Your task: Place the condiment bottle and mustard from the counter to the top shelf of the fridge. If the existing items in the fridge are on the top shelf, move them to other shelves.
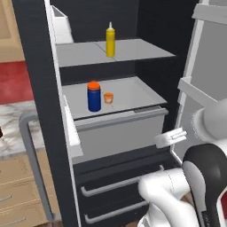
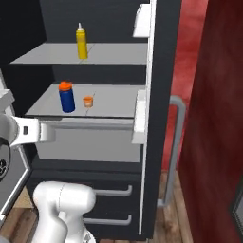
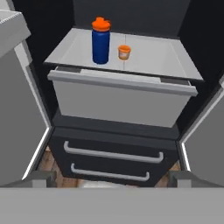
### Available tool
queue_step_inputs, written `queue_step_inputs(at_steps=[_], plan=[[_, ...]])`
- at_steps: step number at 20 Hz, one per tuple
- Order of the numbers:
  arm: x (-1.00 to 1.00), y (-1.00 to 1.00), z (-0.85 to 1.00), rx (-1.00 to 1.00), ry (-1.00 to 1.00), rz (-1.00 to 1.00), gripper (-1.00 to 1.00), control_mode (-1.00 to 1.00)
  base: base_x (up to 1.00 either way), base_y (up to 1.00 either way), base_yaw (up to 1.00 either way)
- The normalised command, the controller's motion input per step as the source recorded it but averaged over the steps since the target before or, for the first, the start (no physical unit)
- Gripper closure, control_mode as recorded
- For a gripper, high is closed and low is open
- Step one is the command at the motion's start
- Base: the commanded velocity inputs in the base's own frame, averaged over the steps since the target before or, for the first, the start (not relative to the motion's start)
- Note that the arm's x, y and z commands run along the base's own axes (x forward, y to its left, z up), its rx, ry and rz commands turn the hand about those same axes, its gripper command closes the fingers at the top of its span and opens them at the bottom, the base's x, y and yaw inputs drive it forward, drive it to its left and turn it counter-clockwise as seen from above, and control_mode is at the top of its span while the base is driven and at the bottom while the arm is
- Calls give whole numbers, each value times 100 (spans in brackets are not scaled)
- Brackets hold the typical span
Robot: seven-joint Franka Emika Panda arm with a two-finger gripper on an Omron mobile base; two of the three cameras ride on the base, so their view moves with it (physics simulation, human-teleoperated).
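The fridge (image 1: 150, 26) stands open. The yellow mustard (image 1: 110, 40) (image 2: 81, 42) stands upright on the top shelf (image 1: 137, 49) (image 2: 118, 54). One shelf lower (image 1: 133, 91) (image 3: 153, 57) stand the existing items: a blue jar with an orange lid (image 1: 93, 96) (image 2: 67, 97) (image 3: 100, 41) and, right beside it, a tiny orange cup (image 1: 108, 98) (image 2: 88, 101) (image 3: 124, 52). My gripper (image 1: 170, 137) (image 2: 47, 131) (image 3: 111, 178) hangs open and empty in front of the fridge at drawer height, well short of the jar. The condiment bottle is out of view.
A grey drawer (image 3: 118, 100) juts out under the lower shelf, with two dark drawers with bar handles (image 3: 113, 155) below it. The open fridge door (image 1: 40, 88) (image 2: 163, 71) carries a grey bar handle (image 1: 31, 150) (image 2: 175, 142). A dark red wall (image 2: 218, 118) stands on the right.
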Motion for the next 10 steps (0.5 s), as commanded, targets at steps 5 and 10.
queue_step_inputs(at_steps=[5, 10], plan=[[0, 0, 0, 0, 0, 0, -100, 100, -100, 35, 0], [0, 0, 0, 0, 0, 0, -100, 100, -100, 93, 0]])
